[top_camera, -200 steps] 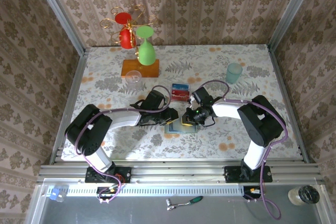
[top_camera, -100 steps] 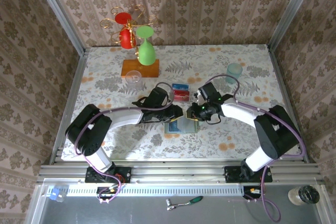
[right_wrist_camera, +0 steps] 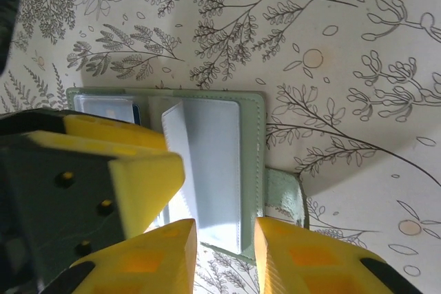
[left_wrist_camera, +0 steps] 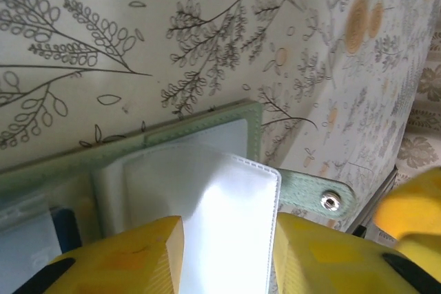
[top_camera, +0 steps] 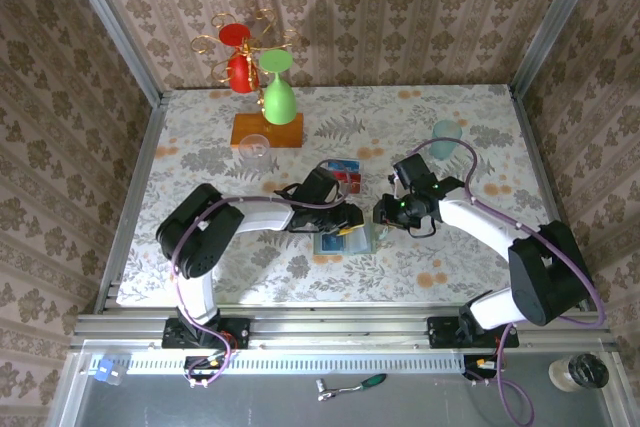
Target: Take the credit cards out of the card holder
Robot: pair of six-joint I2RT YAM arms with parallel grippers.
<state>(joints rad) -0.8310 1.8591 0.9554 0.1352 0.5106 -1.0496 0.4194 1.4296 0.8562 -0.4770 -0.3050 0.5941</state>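
The pale green card holder [top_camera: 340, 241] lies open on the table between both arms. In the left wrist view its clear sleeve [left_wrist_camera: 220, 197] lies between my left gripper's [left_wrist_camera: 229, 253] parted yellow fingers, and the snap tab [left_wrist_camera: 331, 201] sticks out to the right. A blue card edge [left_wrist_camera: 65, 224] shows in a pocket at the left. My right gripper [right_wrist_camera: 226, 249] hangs open over the card holder's [right_wrist_camera: 251, 163] right edge, gripping nothing. One sleeve leaf [right_wrist_camera: 178, 163] stands up beside the left gripper's finger [right_wrist_camera: 148, 177]. Red and blue credit cards [top_camera: 348, 179] lie in a clear tray behind.
A teal cup [top_camera: 447, 137] stands at the back right. A wooden stand with red and green glasses [top_camera: 266, 97] and a small clear glass [top_camera: 255, 145] are at the back left. The table's right and front are open floral cloth.
My right gripper has opened and drawn back to the right of the card holder. The left gripper has slid right, onto the open holder.
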